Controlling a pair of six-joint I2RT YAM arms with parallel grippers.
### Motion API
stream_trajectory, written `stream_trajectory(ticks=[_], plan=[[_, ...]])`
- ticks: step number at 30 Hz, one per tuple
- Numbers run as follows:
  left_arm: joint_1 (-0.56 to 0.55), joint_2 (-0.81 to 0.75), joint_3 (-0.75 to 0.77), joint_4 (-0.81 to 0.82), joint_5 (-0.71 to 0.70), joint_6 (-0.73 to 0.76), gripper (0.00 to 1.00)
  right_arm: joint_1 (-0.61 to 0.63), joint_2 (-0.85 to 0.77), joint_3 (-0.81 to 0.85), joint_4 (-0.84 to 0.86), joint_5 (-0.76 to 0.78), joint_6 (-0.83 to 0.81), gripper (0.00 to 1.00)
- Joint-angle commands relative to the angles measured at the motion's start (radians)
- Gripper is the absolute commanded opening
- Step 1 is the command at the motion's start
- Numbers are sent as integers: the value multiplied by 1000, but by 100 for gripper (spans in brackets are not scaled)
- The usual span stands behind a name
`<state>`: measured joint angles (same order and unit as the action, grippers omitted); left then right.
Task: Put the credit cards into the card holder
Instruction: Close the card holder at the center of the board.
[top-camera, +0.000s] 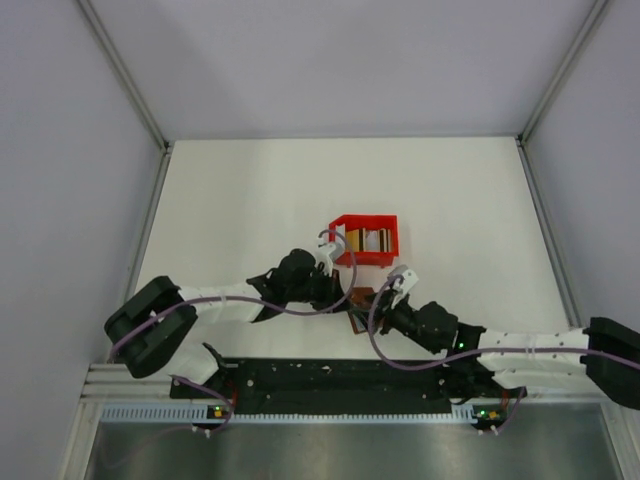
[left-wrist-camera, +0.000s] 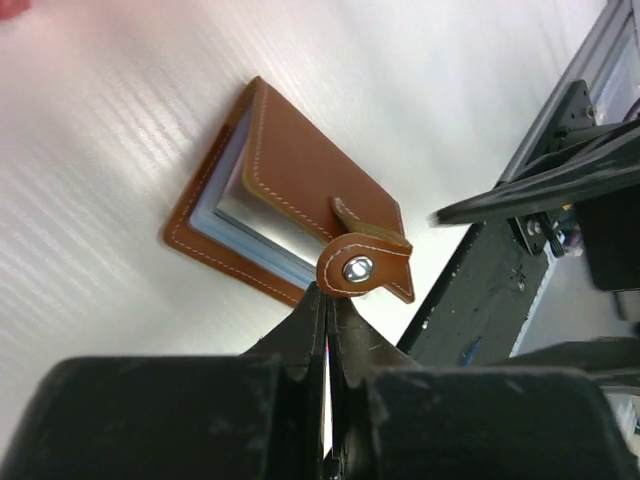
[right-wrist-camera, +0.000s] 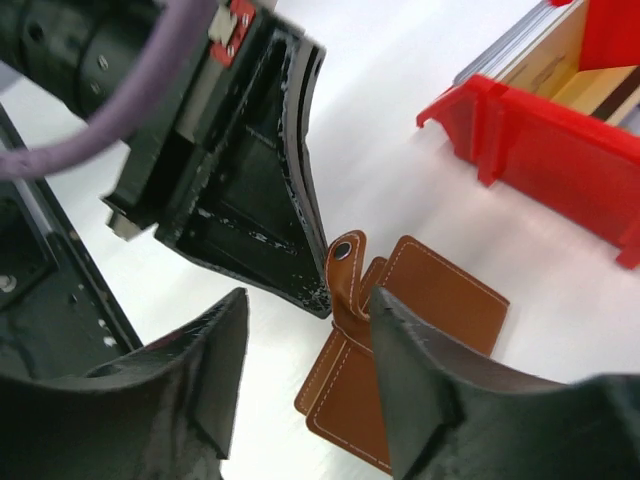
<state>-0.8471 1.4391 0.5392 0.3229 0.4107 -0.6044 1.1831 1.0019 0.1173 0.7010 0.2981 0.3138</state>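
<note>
The brown card holder (top-camera: 361, 299) lies on the white table between both grippers, its cover partly lifted (left-wrist-camera: 300, 185) over grey pockets. Its snap tab (right-wrist-camera: 345, 270) stands upright. My left gripper (left-wrist-camera: 328, 296) is shut with its tips touching the tab's (left-wrist-camera: 360, 268) round end; whether they pinch its edge I cannot tell. My right gripper (right-wrist-camera: 312, 345) is open just above the card holder (right-wrist-camera: 440, 300), with the tab close to its right finger and nothing held. The credit cards (top-camera: 363, 240), tan and pale, stand in the red bin (right-wrist-camera: 540, 120) behind.
The red bin (top-camera: 392, 228) sits just beyond the card holder. A black mounting rail (top-camera: 330, 375) runs along the near table edge, close to the card holder (left-wrist-camera: 480, 300). Grey walls enclose the table on three sides.
</note>
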Motion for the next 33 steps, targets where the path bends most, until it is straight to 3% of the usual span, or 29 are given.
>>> stream_trajectory(ticks=[1,5,8,12,17,20,28,33], plan=[[-4,-26,24,-37,-129,-24,0,4,-208,28,-225,116,56,55],[-3,-184,-60,-116,-381,-93,0,0,-371,36,-414,206,79,68],[-3,-284,-76,-252,-530,-143,1,-20,-434,24,-530,223,171,69],[-3,-347,-87,-352,-607,-153,4,-161,-378,31,-607,22,310,70],[-3,-329,-88,-334,-560,-150,4,-387,-179,44,-528,-293,384,69],[-3,-324,-90,-291,-523,-153,4,-418,-74,59,-430,-422,370,68],[-3,-276,-67,-168,-322,-114,7,-419,107,131,-446,-450,387,62],[-4,-149,-13,-173,-236,-116,8,-419,176,142,-442,-451,404,58]])
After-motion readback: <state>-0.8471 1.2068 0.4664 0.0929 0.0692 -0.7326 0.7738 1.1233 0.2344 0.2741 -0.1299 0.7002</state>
